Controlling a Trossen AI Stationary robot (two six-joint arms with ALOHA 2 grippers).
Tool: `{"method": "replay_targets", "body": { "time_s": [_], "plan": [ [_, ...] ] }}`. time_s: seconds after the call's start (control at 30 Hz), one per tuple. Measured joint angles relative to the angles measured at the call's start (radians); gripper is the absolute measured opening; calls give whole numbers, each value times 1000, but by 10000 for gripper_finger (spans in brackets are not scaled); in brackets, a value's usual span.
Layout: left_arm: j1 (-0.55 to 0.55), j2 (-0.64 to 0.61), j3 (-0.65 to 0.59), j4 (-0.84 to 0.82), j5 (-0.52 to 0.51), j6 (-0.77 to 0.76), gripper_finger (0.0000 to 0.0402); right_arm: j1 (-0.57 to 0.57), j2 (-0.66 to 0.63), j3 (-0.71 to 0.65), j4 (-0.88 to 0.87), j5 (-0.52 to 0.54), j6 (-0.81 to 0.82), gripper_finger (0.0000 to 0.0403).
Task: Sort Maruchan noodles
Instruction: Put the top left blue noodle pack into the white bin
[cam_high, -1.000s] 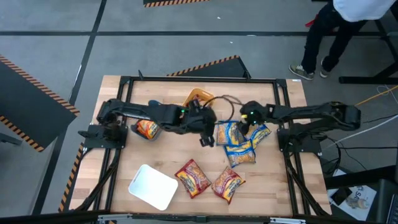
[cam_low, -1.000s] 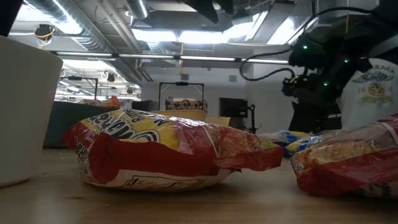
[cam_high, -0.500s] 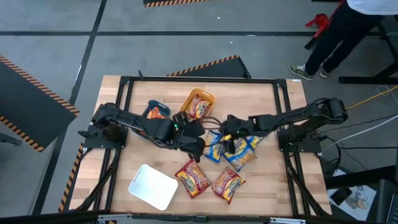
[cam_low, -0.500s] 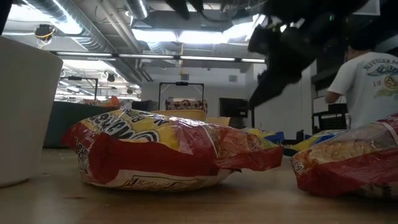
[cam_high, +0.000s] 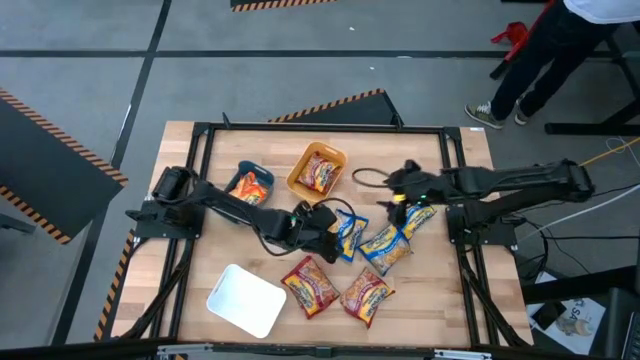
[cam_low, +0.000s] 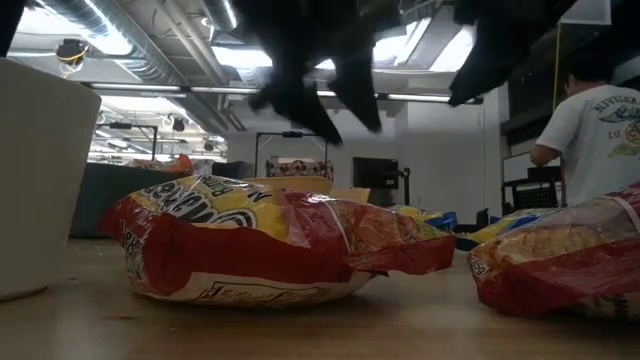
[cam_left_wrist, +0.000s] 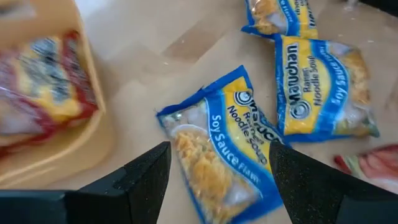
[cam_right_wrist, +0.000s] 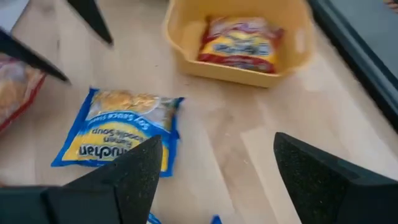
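Observation:
Three blue-and-yellow Maruchan packets lie flat mid-table (cam_high: 345, 232), (cam_high: 385, 246), (cam_high: 418, 217). Two red packets rest nearer the near edge (cam_high: 310, 285), (cam_high: 367, 296). The orange tray (cam_high: 300, 180) holds a red packet (cam_high: 320, 172), and the teal tray (cam_high: 238, 178) holds an orange-red one (cam_high: 252, 187). My left gripper (cam_high: 325, 223) is open and hovers over the leftmost blue packet (cam_left_wrist: 217, 155), one finger on either side of it. My right gripper (cam_high: 398, 195) is open, above bare wood on the far side of the blue packets (cam_right_wrist: 121, 134).
A white tray (cam_high: 245, 300) sits at the near left, beside the red packets (cam_low: 270, 245). A dark cable loop (cam_high: 368, 178) lies right of the orange tray. A black frame (cam_high: 320, 127) borders the table. A person (cam_high: 560, 40) stands beyond the far right corner.
My right gripper reached toward the near left, in over the blue packets, then drew back toward the far right. One blue packet slid toward the table's left and near edge. My left arm swung toward the near edge, uncovering the teal and orange trays, and its gripper stayed by the leftmost blue packet.

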Motion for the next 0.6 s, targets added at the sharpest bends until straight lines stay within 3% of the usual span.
{"method": "replay_targets", "body": {
  "time_s": [0.23, 0.6],
  "plan": [
    [33, 80, -68, 62, 13, -49, 264, 0, -96, 0, -46, 69, 55, 294],
    [40, 192, -64, 183, 31, -100, 264, 0, -95, -2, -71, 59, 63, 294]
  ]
}}
